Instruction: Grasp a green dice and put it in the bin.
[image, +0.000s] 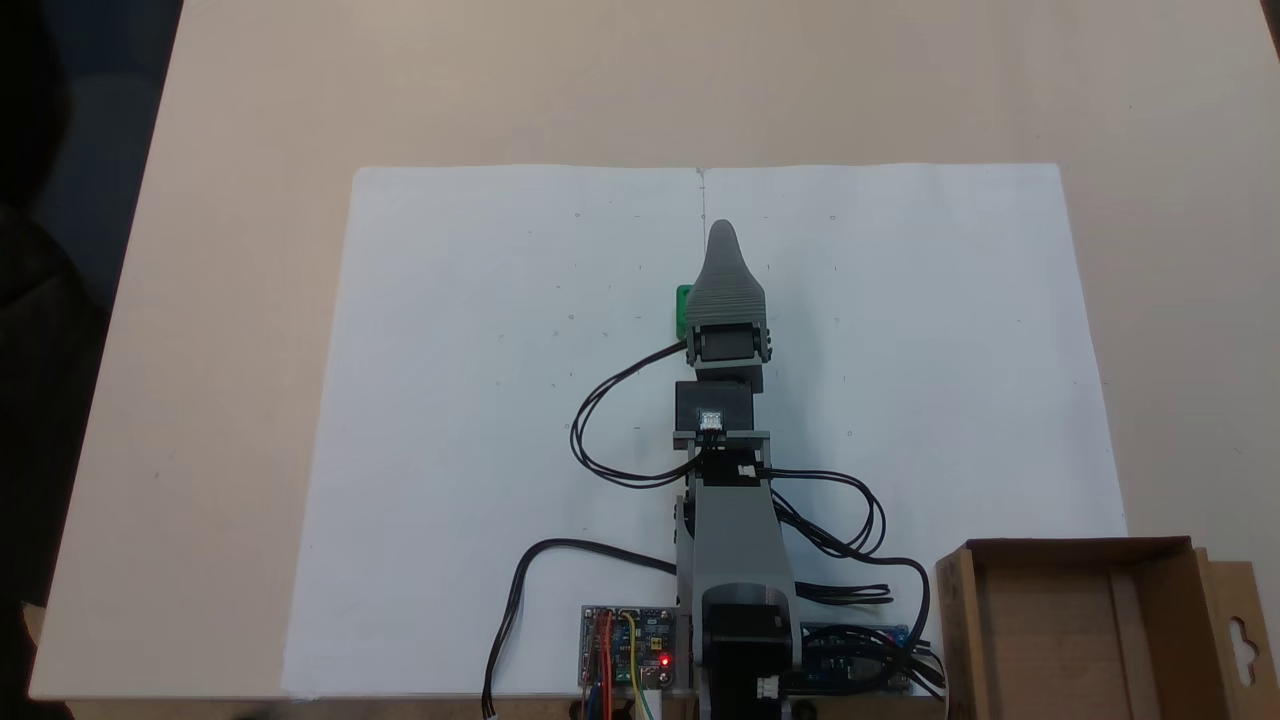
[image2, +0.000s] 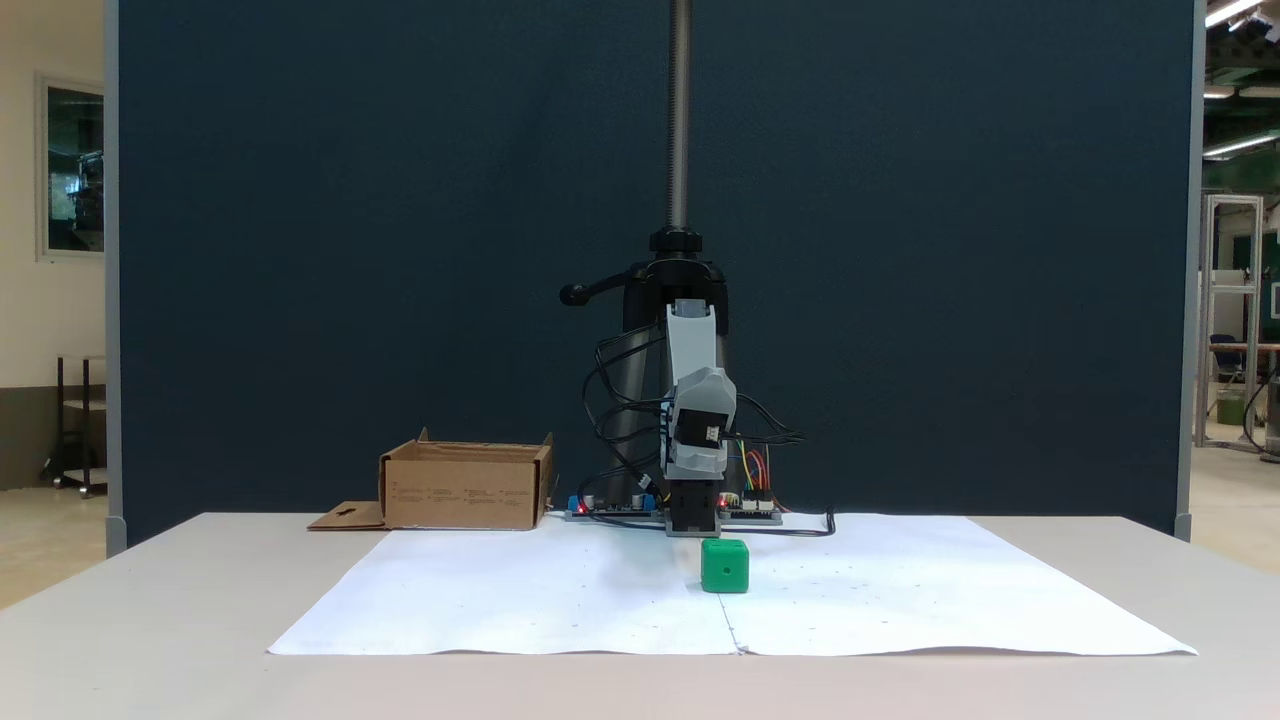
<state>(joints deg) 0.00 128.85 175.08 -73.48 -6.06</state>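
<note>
The green dice (image2: 724, 565) sat on the white paper (image: 480, 400), just left of the gripper (image: 722, 240) in the top-down fixed view — partly hidden under it. The jaws were partly parted. The bin (image: 1075, 620) stood well apart, beside the arm's base.

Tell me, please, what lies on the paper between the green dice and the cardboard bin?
The arm and its black cables lie between the green dice and the bin, as this fixed view shows.
</note>
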